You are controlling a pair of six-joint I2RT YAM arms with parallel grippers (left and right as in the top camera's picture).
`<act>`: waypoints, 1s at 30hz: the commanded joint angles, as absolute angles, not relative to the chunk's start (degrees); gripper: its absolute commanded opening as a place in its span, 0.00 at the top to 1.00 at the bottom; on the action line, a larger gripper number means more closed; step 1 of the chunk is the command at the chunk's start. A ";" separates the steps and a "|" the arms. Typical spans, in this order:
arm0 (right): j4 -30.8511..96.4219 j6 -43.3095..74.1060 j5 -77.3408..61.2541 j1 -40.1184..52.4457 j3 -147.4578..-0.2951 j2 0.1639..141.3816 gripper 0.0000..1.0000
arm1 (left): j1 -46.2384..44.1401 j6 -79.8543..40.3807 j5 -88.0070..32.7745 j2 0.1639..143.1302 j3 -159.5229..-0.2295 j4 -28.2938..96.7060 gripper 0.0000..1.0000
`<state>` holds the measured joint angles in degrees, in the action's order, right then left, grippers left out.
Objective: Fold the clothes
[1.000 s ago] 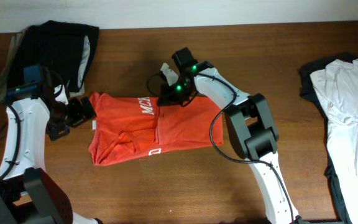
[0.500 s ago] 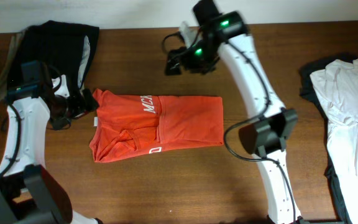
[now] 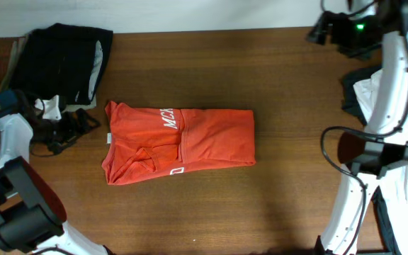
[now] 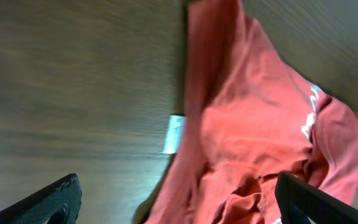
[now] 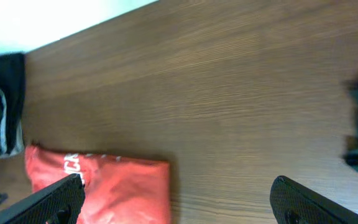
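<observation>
A red-orange T-shirt [image 3: 179,145] with white lettering lies folded in a rough rectangle on the middle of the wooden table. Its left part is bunched and wrinkled, and a small white label [image 4: 174,134] sticks out at that edge. My left gripper [image 3: 82,126] stands open just left of the shirt, nothing between its fingers [image 4: 48,202]; the shirt [image 4: 253,143] fills the right of the left wrist view. High at the back right, far from the shirt, my right gripper [image 3: 319,32] hangs open and empty. Its wrist view looks over bare table, with the shirt in the bottom left corner.
A pile of dark clothes [image 3: 62,57] lies at the back left corner. White and dark garments [image 3: 395,106] lie along the right edge. The table's back edge meets a white wall [image 5: 55,18].
My right gripper opened, let go of the shirt's top edge and swung up to the back right. The left gripper came down a little. The shirt lies flatter.
</observation>
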<state>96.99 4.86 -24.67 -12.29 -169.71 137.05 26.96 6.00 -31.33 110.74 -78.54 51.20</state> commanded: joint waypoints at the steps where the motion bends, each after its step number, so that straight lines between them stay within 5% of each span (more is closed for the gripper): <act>1: 97.34 4.27 -21.93 -14.96 -170.10 133.21 0.01 | 25.87 8.95 -34.83 116.38 -78.81 51.18 0.01; 21: 97.34 2.94 -22.41 -17.19 -169.93 131.37 0.01 | 14.90 9.04 -34.48 126.96 -78.81 50.09 0.01; 23: 97.34 2.94 -22.44 -17.21 -169.93 131.37 0.01 | 14.22 7.57 -32.88 126.96 -78.81 49.65 0.11; 26: 97.34 2.96 -22.44 -17.19 -169.93 131.37 0.01 | 14.02 7.33 -32.49 126.96 -78.81 49.71 0.44; 30: 97.34 2.96 -22.41 -17.19 -169.66 131.39 0.01 | 14.02 7.31 -31.86 126.96 -78.81 50.13 0.67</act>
